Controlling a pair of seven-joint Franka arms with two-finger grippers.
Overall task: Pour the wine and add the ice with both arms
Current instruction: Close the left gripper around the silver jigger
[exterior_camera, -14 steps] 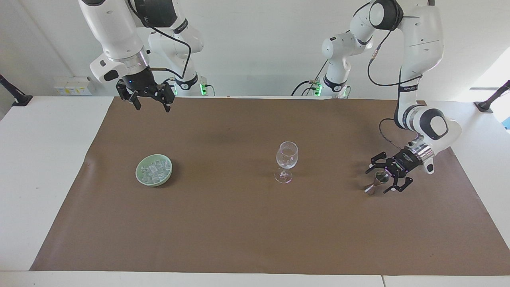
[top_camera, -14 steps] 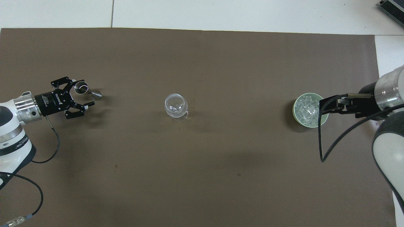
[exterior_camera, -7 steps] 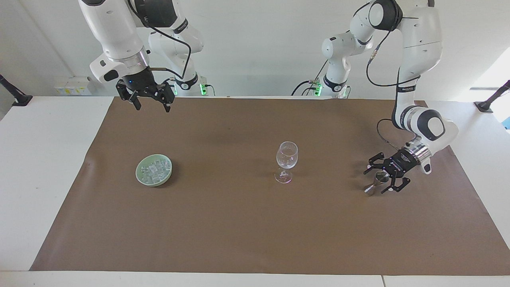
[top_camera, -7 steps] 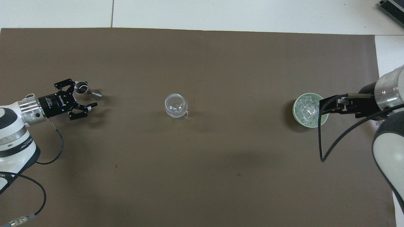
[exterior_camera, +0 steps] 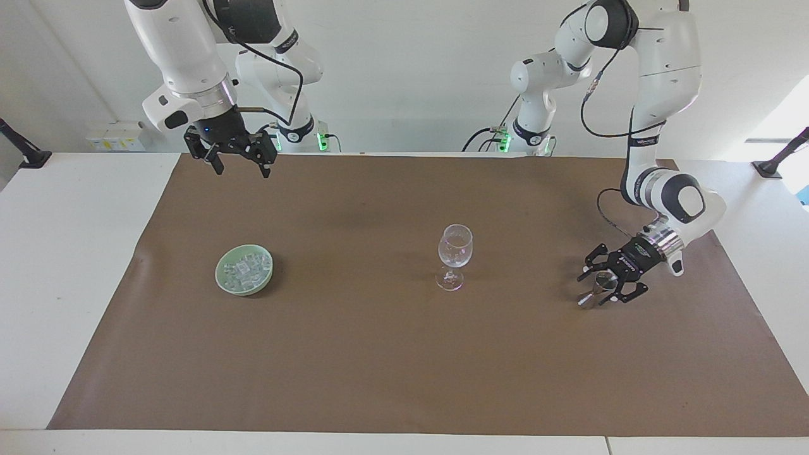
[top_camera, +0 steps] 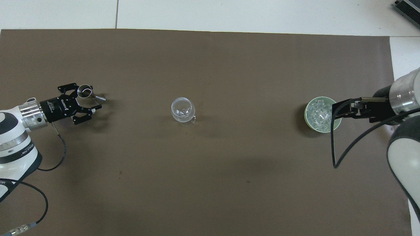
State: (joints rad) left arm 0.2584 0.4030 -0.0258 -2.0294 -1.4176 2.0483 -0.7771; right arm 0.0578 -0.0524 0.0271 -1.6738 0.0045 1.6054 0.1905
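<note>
Left gripper [exterior_camera: 602, 289] around jigger [exterior_camera: 597, 289], overhead view shows its hollow cup

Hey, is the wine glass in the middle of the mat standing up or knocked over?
Upright. The wine glass stands on its foot on the brown mat, bowl above the stem, with nothing touching it.

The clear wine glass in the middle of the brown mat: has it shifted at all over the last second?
No. The clear stemmed wine glass stands upright at the same spot on the brown mat, level with the pale green ice bowl.
</note>
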